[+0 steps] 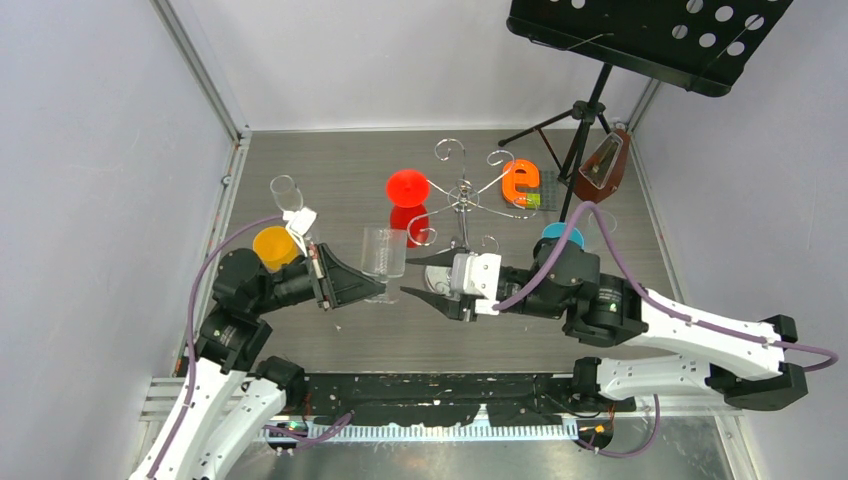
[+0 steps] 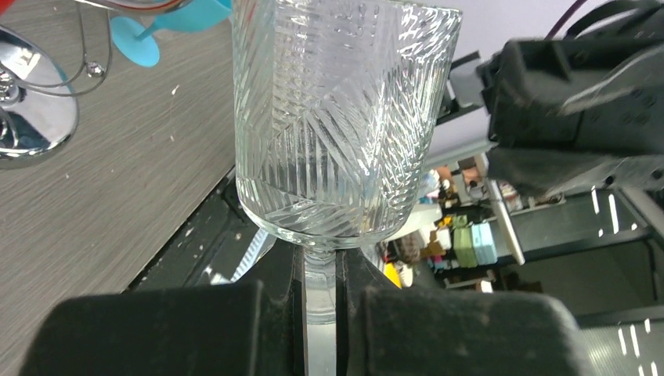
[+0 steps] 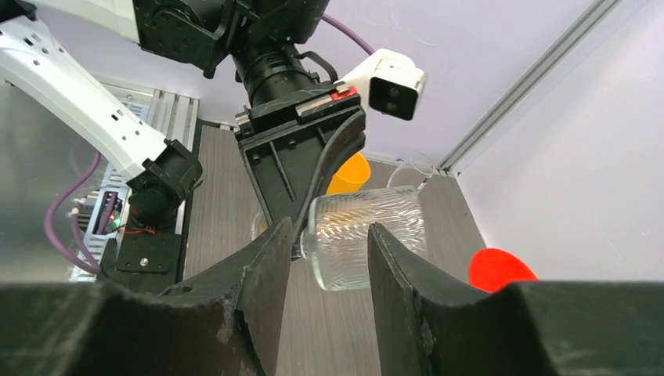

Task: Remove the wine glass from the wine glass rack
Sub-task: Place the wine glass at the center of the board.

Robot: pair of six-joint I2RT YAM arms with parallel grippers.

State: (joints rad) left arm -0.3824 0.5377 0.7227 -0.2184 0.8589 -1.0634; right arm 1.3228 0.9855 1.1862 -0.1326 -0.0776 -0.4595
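Just near of the wine glass rack [image 1: 462, 195], the ribbed wine glass [image 1: 383, 252] is gripped by its stem in the left hand [image 1: 372, 290], already lifted off; the right hand [image 1: 412, 278] is parted and empty.

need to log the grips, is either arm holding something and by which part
The left gripper pinches the clear wine glass by its stem. The right gripper is open, holding nothing.
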